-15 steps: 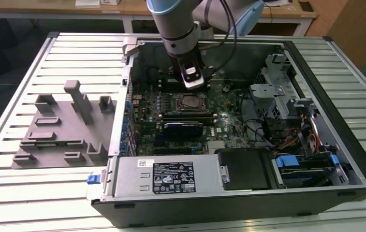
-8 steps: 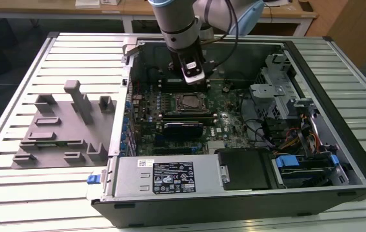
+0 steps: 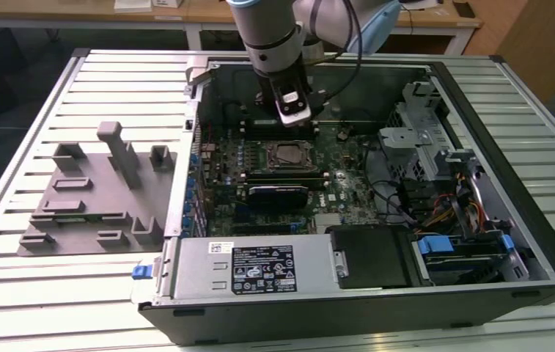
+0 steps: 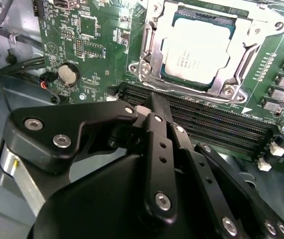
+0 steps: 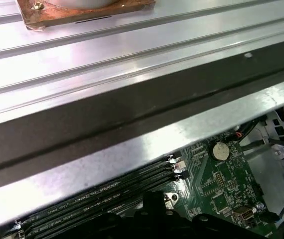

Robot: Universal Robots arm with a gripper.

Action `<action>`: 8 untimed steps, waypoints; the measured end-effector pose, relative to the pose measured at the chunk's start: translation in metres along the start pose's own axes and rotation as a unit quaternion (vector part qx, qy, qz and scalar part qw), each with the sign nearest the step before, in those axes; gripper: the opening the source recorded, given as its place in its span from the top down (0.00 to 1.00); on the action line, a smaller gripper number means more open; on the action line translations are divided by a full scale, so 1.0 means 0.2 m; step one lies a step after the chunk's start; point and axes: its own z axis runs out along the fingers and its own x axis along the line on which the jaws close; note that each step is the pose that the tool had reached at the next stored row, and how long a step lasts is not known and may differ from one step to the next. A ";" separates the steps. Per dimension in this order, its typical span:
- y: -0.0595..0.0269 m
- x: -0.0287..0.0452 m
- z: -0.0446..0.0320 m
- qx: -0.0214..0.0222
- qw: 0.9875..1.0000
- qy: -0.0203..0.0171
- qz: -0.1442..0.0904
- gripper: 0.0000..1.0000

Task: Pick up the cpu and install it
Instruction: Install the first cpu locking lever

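Observation:
The cpu [image 4: 197, 52], a flat silver square, lies in the socket on the green motherboard [image 4: 92, 40] with the metal frame [image 4: 149, 62] around it. In the exterior view the cpu [image 3: 285, 155] sits mid-board inside the open computer case [image 3: 473, 220]. My gripper [image 3: 292, 117] hangs above the board just behind the socket, toward the case's back wall. In the second wrist view the black gripper [image 4: 149, 105] has its fingers drawn together, shut and holding nothing, over the memory slots [image 4: 207, 124] beside the socket. The gripper's dark tip [image 5: 154, 206] also shows in the first wrist view.
A grey fixture block [image 3: 96, 194] stands on the slatted table [image 3: 23, 293] at the exterior view's left. The power supply box [image 3: 253, 268] fills the case's front; drive cages and cables [image 3: 434, 198] are at the right. The case wall [image 5: 132, 124] runs close by the gripper.

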 end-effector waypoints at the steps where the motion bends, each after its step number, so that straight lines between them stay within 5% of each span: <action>1: 0.002 -0.005 0.002 0.001 1.000 0.002 0.000 0.89; 5: 0.011 -0.031 0.012 0.010 1.000 0.022 0.003 0.89; 8: 0.017 -0.051 0.019 0.021 0.999 0.044 0.005 0.89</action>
